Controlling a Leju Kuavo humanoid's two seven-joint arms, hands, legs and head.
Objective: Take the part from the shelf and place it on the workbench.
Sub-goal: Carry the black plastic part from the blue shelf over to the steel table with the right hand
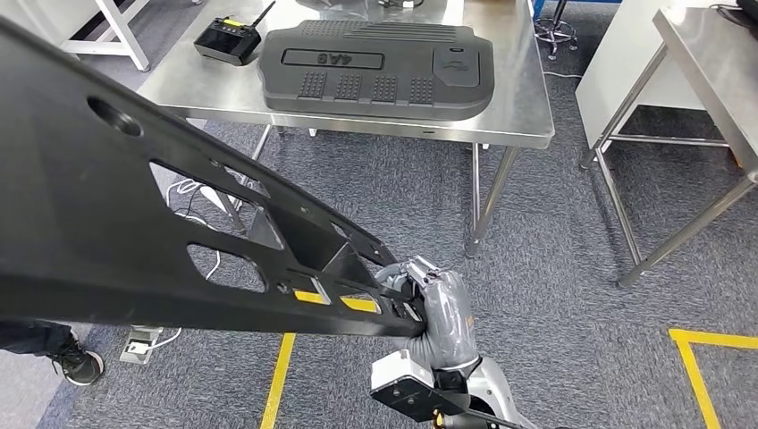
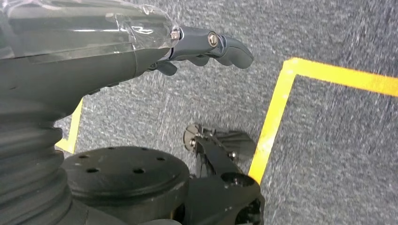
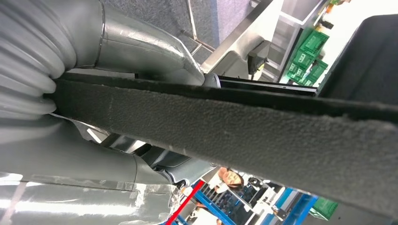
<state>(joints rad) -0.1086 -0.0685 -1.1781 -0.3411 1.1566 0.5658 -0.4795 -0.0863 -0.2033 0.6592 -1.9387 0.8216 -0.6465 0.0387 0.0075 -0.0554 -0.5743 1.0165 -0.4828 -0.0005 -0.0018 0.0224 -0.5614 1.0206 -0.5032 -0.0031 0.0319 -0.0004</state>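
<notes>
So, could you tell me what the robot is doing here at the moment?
The robot's right hand grips one end of a large black panel part, which is held up in the air and slants across the head view. Ahead stands the steel workbench, which already carries a dark ribbed cover and a small black controller. The panel is not yet on the bench. The left hand hangs over the grey carpet and holds nothing.

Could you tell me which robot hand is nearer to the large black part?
Right. The right robot hand grips the black part at its lower end; the left robot hand hangs over the carpet, holding nothing.
</notes>
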